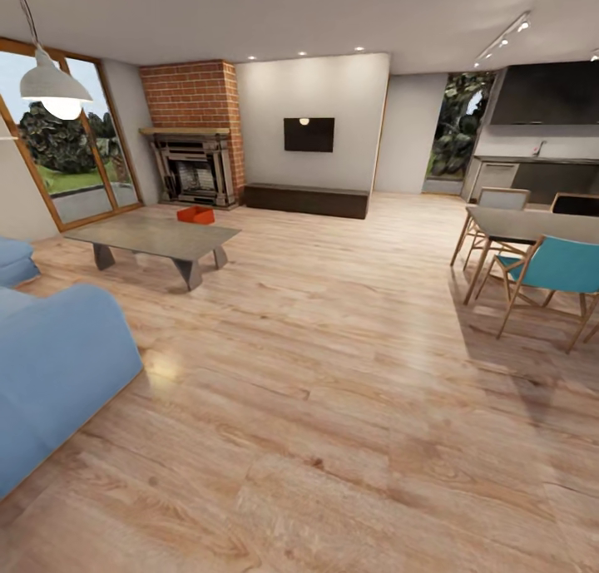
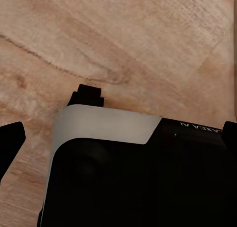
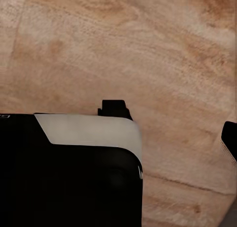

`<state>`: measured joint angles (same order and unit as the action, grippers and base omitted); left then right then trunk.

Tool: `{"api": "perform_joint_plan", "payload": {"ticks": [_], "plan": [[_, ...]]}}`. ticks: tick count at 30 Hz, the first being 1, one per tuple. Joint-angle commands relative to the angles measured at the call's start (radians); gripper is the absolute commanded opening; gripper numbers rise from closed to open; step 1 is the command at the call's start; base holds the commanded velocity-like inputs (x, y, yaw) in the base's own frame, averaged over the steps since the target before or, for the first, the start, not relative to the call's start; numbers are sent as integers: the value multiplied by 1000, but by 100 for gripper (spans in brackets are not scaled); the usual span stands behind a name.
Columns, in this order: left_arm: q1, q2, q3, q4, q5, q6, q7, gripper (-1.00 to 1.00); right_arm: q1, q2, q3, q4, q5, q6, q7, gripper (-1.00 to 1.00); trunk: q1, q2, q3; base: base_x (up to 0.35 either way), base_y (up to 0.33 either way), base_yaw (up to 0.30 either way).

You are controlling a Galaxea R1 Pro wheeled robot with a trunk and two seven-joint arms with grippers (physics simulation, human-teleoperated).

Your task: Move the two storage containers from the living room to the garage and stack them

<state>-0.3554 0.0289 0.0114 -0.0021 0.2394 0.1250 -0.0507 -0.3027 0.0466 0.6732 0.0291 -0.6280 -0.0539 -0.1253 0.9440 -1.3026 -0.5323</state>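
Observation:
I am in the living room, on its light wood-plank floor (image 1: pixel 333 373). An orange-red storage container (image 1: pixel 195 214) sits on the floor just behind the low grey coffee table (image 1: pixel 150 236), in front of the brick fireplace (image 1: pixel 193 132). It reads as a single small orange shape from this distance. My left gripper (image 2: pixel 118 138) hangs over the floor above my own black and grey base, its dark fingertips (image 2: pixel 11 140) spread to the picture's edges, open and empty. One dark fingertip (image 3: pixel 230 138) of my right gripper (image 3: pixel 118 138) sits at the picture's edge, also spread wide.
A blue sofa (image 1: pixel 50 373) stands close on the left. On the right are a dining table (image 1: pixel 532 224) and chairs (image 1: pixel 553 278). A long dark low cabinet (image 1: pixel 306 200) runs under the wall TV (image 1: pixel 309 134). Glass doors (image 1: pixel 71 153) are at far left, with wide wood floor between.

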Motion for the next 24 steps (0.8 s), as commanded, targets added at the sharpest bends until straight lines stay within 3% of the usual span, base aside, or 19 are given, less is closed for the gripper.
{"api": "perform_joint_plan", "payload": {"ticks": [1,11,24], "plan": [[-1,-2,2,-1,6,8,-1,100,-1,1,7,3,-9,-6,0,100,1,0,-1,322,0,0],[-1,-41,1,-2,2,11,2,100,-1,0,6,3,-9,-7,0,100,1,0,-1,322,0,0],[-1,-49,2,-3,1,-1,2,100,-1,0,6,3,-9,-7,0,100,1,0,-1,322,0,0]]}}
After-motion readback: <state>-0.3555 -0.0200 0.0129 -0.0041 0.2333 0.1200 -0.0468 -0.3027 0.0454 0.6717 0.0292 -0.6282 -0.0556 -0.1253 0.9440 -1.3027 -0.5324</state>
